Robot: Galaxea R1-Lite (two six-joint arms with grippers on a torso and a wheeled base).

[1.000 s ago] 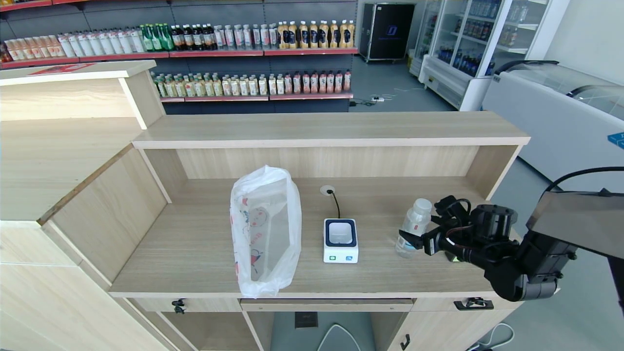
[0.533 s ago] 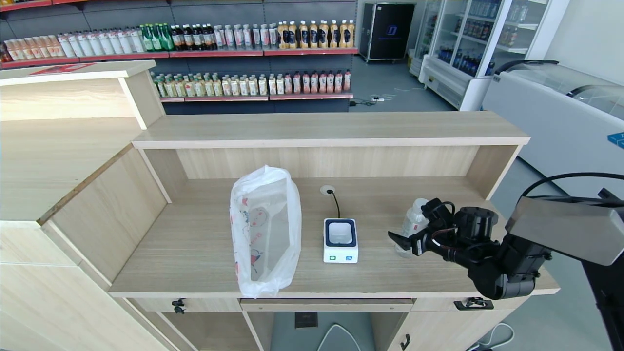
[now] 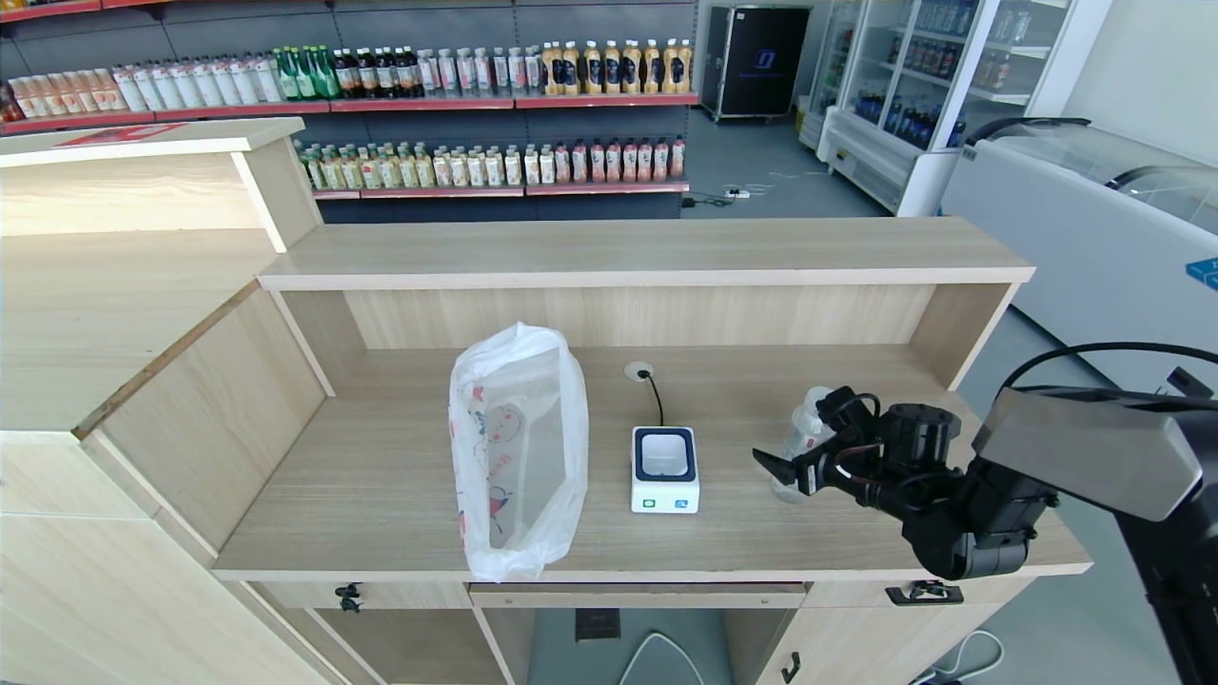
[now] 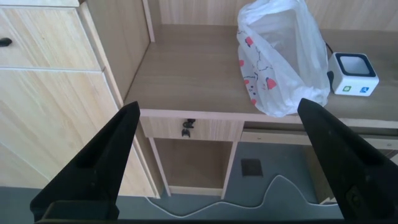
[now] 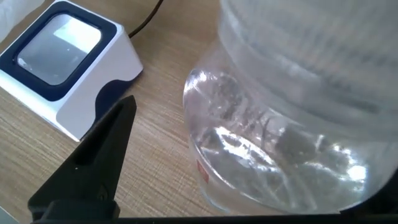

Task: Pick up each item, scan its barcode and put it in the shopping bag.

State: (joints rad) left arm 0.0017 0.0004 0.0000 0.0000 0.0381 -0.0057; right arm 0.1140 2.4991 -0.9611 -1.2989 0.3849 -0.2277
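Bottle: a clear water bottle (image 3: 802, 430) stands upright near the right end of the wooden counter (image 3: 381, 476), well apart from the bag.
Right gripper: the right gripper (image 3: 788, 459) sits level with the bottle's upper half, its fingers spread on either side of the bottle. The right wrist view shows bare wood between one finger (image 5: 87, 168) and the bottle's base, a gap that cannot be judged from the head view.
Scanner: a white scanner (image 3: 665, 468) with a dark window sits between bag and bottle.
Shopping bag: a white printed shopping bag (image 3: 519, 447) stands just left of the scanner.
Left gripper: in its wrist view, the left gripper (image 4: 214, 162) has its fingers spread wide and holds nothing. It is high in front of the counter, facing a drawer handle (image 4: 186, 129).
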